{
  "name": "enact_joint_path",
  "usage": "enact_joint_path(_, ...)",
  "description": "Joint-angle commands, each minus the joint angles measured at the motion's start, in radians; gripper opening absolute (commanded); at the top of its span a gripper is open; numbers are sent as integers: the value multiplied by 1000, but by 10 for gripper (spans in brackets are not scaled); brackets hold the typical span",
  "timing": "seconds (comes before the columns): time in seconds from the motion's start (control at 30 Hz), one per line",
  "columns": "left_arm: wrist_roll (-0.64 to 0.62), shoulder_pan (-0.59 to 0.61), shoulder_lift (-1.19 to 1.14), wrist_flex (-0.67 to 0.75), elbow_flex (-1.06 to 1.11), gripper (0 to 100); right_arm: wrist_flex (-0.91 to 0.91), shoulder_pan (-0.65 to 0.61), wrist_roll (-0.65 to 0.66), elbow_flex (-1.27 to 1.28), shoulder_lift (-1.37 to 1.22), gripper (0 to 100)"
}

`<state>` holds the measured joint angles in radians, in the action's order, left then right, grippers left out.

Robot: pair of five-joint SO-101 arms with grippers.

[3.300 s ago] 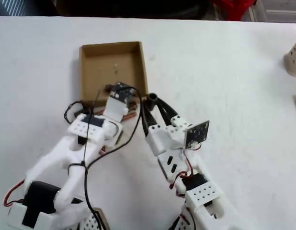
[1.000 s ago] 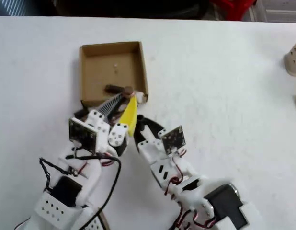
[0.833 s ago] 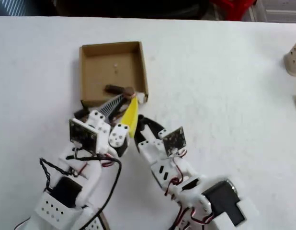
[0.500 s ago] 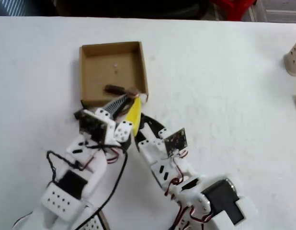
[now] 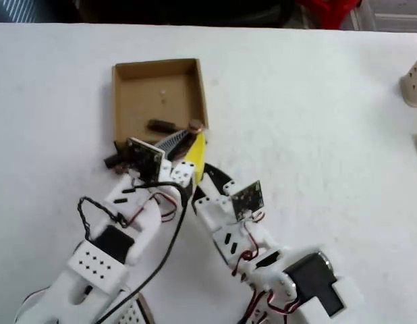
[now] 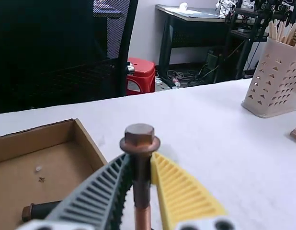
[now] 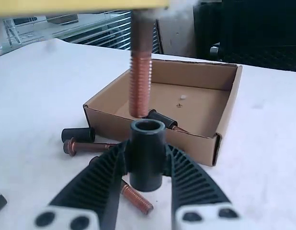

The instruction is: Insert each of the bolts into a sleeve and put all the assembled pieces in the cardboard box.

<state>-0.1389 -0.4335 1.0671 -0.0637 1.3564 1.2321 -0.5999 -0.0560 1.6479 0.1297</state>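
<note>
The left gripper (image 6: 138,160) clamps one bolt (image 6: 140,139) just above the one sleeve (image 7: 147,132) pinched by the right gripper (image 7: 147,149). One assembled piece (image 5: 162,125) lies in the cardboard box (image 7: 205,139). Two loose bolts (image 7: 88,145) and some loose sleeves (image 7: 77,134) lie beside it.

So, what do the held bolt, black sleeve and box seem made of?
The bolt looks like copper-coloured metal, with slight sheen and threads. The sleeve is matte black, perhaps plastic or rubber. The box is plain brown cardboard.
</note>
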Motion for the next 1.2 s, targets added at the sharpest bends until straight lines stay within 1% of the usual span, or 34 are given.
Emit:
enact_joint_path(0.0,-18,-7,-8,31,-69,20,22,4,12,-14,-1,16)
enact_joint_path(1.07,-23,-12,-12,34,-25,20,22,-10,12,-12,-1,16)
enact_joint_path(1.17,-31,-10,-50,55,-29,20,22,-10,12,-12,-1,16)
